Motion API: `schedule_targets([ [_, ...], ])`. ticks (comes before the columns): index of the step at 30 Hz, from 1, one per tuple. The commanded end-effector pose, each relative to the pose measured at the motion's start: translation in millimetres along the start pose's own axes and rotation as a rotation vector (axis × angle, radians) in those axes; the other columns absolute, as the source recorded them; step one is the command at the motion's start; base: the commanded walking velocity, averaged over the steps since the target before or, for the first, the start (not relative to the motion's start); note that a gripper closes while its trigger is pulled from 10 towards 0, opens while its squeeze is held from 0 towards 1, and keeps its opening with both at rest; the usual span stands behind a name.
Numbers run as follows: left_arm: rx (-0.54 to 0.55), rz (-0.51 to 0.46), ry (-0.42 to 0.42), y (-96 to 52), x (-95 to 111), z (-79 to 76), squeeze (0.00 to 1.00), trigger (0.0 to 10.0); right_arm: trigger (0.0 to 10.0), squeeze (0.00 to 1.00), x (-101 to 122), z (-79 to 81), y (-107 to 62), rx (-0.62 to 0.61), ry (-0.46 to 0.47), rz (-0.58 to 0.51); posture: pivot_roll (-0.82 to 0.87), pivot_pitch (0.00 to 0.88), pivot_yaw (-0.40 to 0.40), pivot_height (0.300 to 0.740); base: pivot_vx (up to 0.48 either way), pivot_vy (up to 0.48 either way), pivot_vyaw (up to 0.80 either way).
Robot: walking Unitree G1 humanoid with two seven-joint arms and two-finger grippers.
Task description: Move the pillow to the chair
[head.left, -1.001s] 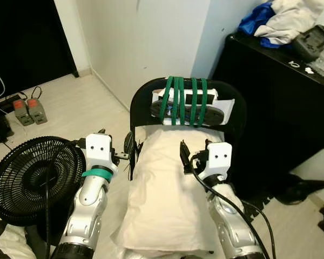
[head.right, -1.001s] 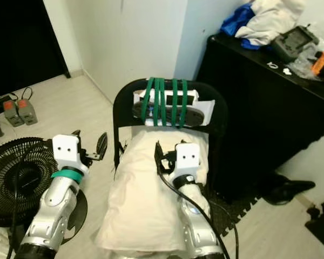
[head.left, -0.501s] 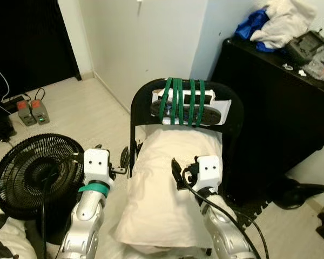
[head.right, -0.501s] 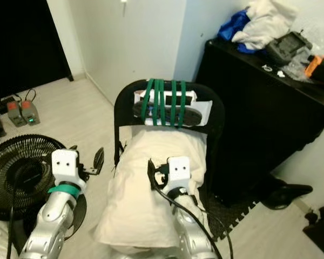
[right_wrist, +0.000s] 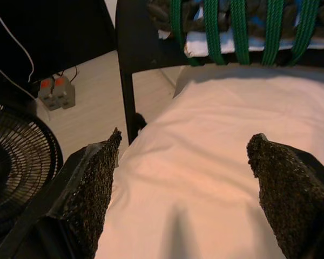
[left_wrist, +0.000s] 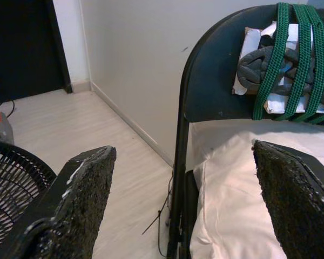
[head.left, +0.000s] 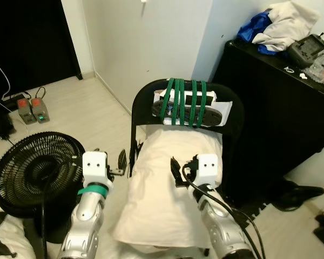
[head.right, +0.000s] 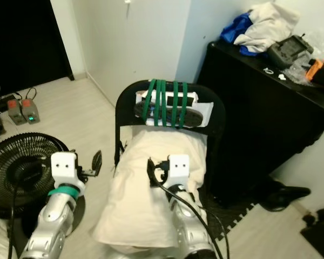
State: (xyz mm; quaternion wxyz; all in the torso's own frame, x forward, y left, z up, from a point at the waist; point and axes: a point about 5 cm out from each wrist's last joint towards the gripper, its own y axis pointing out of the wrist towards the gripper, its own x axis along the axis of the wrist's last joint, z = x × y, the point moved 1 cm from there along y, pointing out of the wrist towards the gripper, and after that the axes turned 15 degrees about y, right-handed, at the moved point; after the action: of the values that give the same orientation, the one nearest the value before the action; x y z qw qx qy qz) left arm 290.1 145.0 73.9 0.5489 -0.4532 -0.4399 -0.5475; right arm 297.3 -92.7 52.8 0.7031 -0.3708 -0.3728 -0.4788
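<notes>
both grippers hang spread wide: right gripper [right_wrist: 183, 189] over the pillow [head.left: 170, 194], left gripper [left_wrist: 183, 199] beside the chair [head.left: 235, 116]. pillow lies lengthwise on the seat, one end against the backrest.

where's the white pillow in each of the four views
Left eye view: white pillow centre, lying on the black chair.
Right eye view: centre, between both arms.
Left wrist view: lower right.
Right wrist view: across the middle.
Shared landmark: green cords on the chair back.

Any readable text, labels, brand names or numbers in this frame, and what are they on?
No text reads.
The white items under the green straps on the chair back: any print is too small to tell.
The handheld controller on the black cabinet: no legible marking.
The two grey chargers on the floor: lights, no readable label.
</notes>
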Motion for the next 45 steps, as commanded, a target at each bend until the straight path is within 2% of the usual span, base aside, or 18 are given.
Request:
schedule_targets([
  [1, 0.005, 0.024, -0.020, -3.4, -4, 0.5, 0.00, 10.0, 10.0, 0.00, -6, 1.4, -0.3, -0.001, 0.028, 0.027, 0.06, 0.043, -0.027, 0.740, 0.000, 0.000, 0.00],
  [6, 0.017, 0.024, -0.068, -5.1, -4, 1.7, 0.00, 10.0, 10.0, 0.00, 0, -1.4, 1.1, -0.069, -0.032, -0.015, 0.05, 0.011, -0.026, 0.740, 0.000, 0.000, 0.00],
  [11, 0.016, 0.010, -0.084, -4.0, -2, 1.8, 0.00, 10.0, 10.0, 0.00, 2, -4.0, 2.0, -0.089, -0.059, -0.035, 0.05, 0.035, -0.024, 0.740, 0.000, 0.000, 0.00],
  [17, -0.035, -0.004, -0.068, -4.3, 2, -5.7, 0.00, 10.0, 10.0, 0.00, 9, -2.8, 1.2, -0.051, -0.057, -0.048, 0.04, 0.030, -0.016, 0.740, 0.000, -0.480, 0.00],
  [27, -0.065, -0.012, -0.050, -0.8, 6, -9.8, 0.00, 10.0, 10.0, 0.00, 9, -7.4, 0.0, -0.080, -0.050, -0.053, 0.04, 0.051, -0.005, 0.740, 0.000, -0.480, 0.00],
  [36, -0.063, -0.003, -0.047, -2.2, 4, -6.0, 0.00, 10.0, 10.0, 0.00, 7, -12.2, -4.6, -0.100, -0.056, -0.054, 0.04, 0.060, 0.006, 0.740, 0.000, -0.479, 0.00],
  [45, -0.053, 0.000, -0.046, -4.3, 3, -2.8, 0.00, 10.0, 10.0, 0.00, 5, -8.5, -2.5, -0.086, -0.062, -0.045, 0.05, 0.054, -0.006, 0.740, 0.000, -0.468, 0.00],
])
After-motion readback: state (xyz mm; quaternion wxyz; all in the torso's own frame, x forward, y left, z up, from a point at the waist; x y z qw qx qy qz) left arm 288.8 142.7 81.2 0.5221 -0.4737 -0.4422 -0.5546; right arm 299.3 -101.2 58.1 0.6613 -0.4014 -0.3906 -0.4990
